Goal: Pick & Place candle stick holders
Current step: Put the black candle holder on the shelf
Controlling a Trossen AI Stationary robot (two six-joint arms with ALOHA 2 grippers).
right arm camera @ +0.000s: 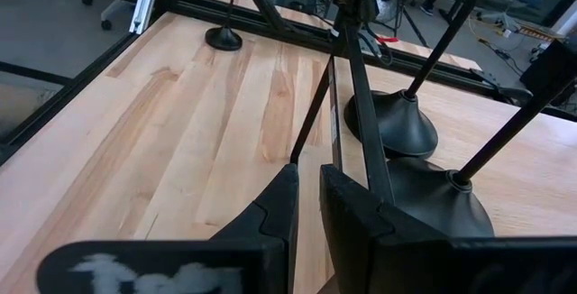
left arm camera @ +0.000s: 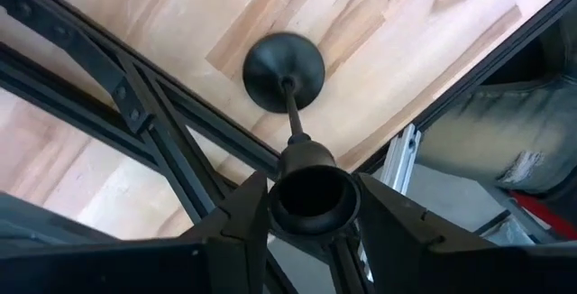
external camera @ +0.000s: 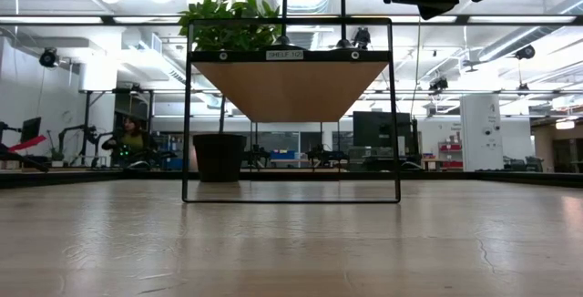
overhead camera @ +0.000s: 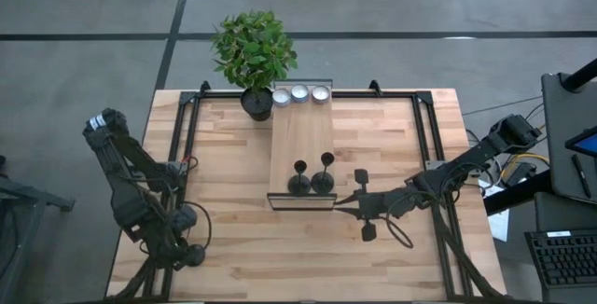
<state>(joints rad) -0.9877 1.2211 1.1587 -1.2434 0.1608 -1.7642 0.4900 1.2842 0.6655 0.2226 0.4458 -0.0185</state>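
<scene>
Two black candle stick holders [overhead camera: 299, 181] [overhead camera: 323, 177] stand by their round bases on the near end of the raised wooden shelf [overhead camera: 301, 136]. They also show in the right wrist view [right arm camera: 397, 123] [right arm camera: 437, 204]. The third holder [left arm camera: 287, 82] stands on the table at the near left, and its base also shows in the right wrist view [right arm camera: 224, 37]. My left gripper [left arm camera: 315, 206] [overhead camera: 193, 254] is part open around its cup. My right gripper [right arm camera: 309, 199] [overhead camera: 339, 200] is empty beside the shelf's near right corner, its fingers a narrow gap apart. My left gripper pinches the holder's small cup top [left arm camera: 315, 195] between its two fingers, one on each side. The fingers come from above, pointing down along the stem. The holder stands upright below them, its round base [left arm camera: 283, 70] on the table.
A potted green plant [overhead camera: 254, 48] stands at the shelf's far left corner. Three tealights [overhead camera: 300, 93] sit on the shelf's far end. Black frame rails [overhead camera: 182, 136] run along the table's left and right sides. Bare wood lies between the shelf and the near edge.
</scene>
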